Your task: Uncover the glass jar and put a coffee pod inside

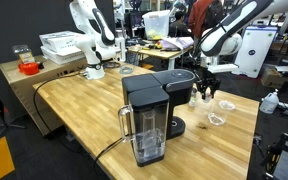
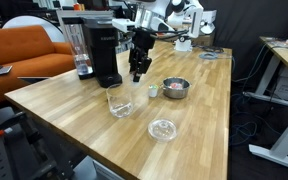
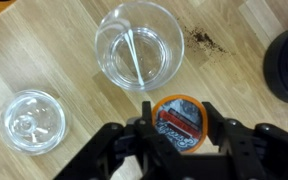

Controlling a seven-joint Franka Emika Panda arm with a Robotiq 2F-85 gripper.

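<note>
Only from the wrist: tool [image 3: 180, 130] clamped on an orange-rimmed pod [image 3: 179, 118], narrowly open, a finger on either side. Hangs near the uncovered jar [image 3: 139, 58]; lid [image 3: 31, 120] flat on the bench [image 3: 64, 40], apart. Only in an exterior view: steel bowl [image 2: 175, 88] beside the jar.

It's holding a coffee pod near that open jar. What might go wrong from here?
The coffee pod in the gripper looks to be beside the glass jar, not over its mouth, so letting go now would likely drop it on the table. On the way down, the gripper might clip the jar's rim and tip it.
</note>
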